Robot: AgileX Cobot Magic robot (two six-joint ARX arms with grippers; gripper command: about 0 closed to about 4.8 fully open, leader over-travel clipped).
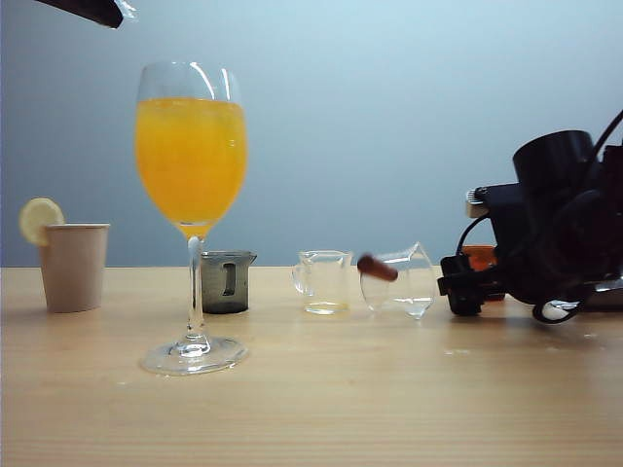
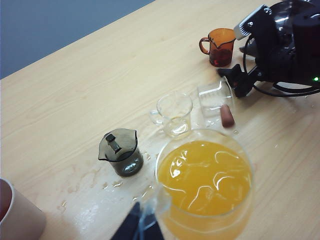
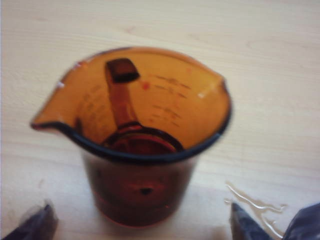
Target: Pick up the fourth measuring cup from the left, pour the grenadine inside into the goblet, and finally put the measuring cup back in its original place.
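The fourth measuring cup [image 3: 135,135], amber with a flared lip, stands upright on the table, dark red grenadine [image 3: 137,202] in its bottom. My right gripper [image 3: 142,222] is open, one fingertip [image 3: 37,222] on each side of the cup's base and not touching it. In the exterior view the cup [image 1: 480,256] peeks out behind this gripper [image 1: 462,287] at the right. The goblet [image 1: 192,195] stands at the left, filled with orange juice. My left gripper [image 2: 141,227] hovers above and beside the goblet's rim [image 2: 204,180], fingers together with nothing in them.
A paper cup with a lemon slice [image 1: 73,265] stands far left. Between goblet and amber cup are a smoky grey cup [image 1: 227,282], a clear cup [image 1: 324,282] and a clear cup with a red-brown handle [image 1: 399,279] lying tipped over. Spilled drops [image 2: 100,185] wet the table.
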